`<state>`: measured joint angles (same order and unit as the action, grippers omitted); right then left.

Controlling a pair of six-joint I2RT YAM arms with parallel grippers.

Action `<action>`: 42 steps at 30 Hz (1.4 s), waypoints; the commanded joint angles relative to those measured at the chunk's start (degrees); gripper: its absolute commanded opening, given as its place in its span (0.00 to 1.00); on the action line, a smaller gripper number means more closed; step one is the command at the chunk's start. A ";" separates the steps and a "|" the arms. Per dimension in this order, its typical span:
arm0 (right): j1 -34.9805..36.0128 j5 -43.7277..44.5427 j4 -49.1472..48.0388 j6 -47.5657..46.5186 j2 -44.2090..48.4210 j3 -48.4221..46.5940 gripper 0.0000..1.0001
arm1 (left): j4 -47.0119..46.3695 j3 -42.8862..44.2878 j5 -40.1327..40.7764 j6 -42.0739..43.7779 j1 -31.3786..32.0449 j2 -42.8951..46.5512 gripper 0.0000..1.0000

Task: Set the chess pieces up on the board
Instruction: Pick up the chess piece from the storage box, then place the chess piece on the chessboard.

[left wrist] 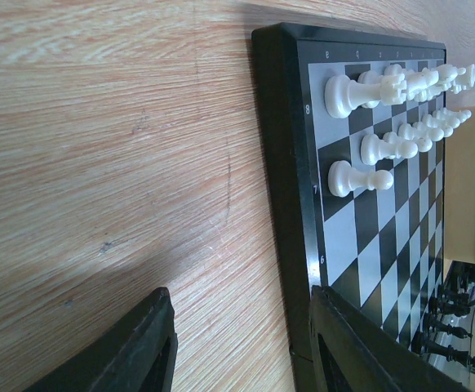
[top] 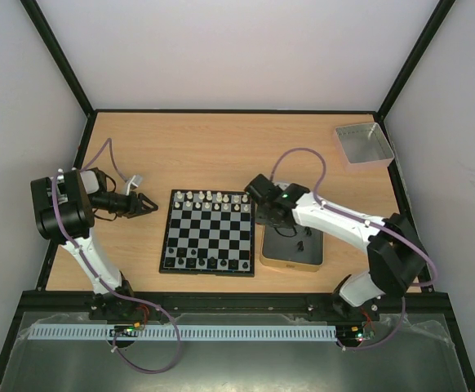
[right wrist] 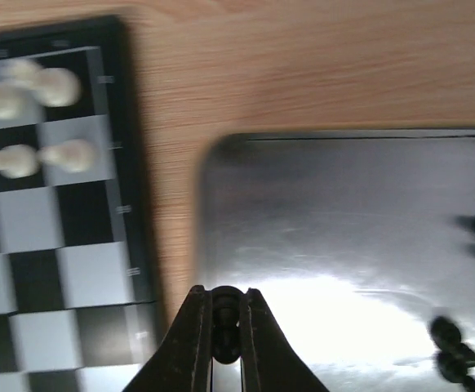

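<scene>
The right gripper (right wrist: 225, 298) hovers just right of the board (top: 207, 233), over the left edge of the tin (top: 290, 266). Its fingers pinch one black piece (right wrist: 226, 328), whose length runs along them. The board's far and middle rows lie to its left. The left gripper (top: 149, 203), left of the board, is half spread and empty.

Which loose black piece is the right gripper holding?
The black piece pinched in the right gripper above the tin; the others lie inside it.
</scene>
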<state>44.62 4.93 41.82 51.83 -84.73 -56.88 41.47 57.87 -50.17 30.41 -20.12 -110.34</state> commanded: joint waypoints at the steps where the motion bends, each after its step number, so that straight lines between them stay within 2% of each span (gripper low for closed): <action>1: 6.55 3.94 5.10 3.71 -4.36 -7.83 0.04 | -4.51 -2.93 18.92 0.00 -0.10 -4.83 0.47; 8: 16.35 2.89 6.08 5.51 -14.44 -18.83 0.04 | -4.36 -2.72 18.88 0.00 -0.14 -5.21 0.47; 16: 22.00 -0.46 4.74 5.18 -21.64 -24.57 0.04 | -4.39 -2.85 18.82 0.04 -0.21 -5.05 0.47; 22: 23.50 -2.11 4.26 4.77 -25.37 -26.41 0.04 | -4.09 -2.72 18.50 0.43 -0.18 -5.12 0.47; 42: 25.35 -6.02 2.07 2.87 -27.92 -26.11 0.04 | -3.93 -2.78 18.23 0.70 -0.27 -5.01 0.47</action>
<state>69.04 -0.75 44.21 55.57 -111.35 -81.89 41.50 57.87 -50.30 30.48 -20.16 -110.37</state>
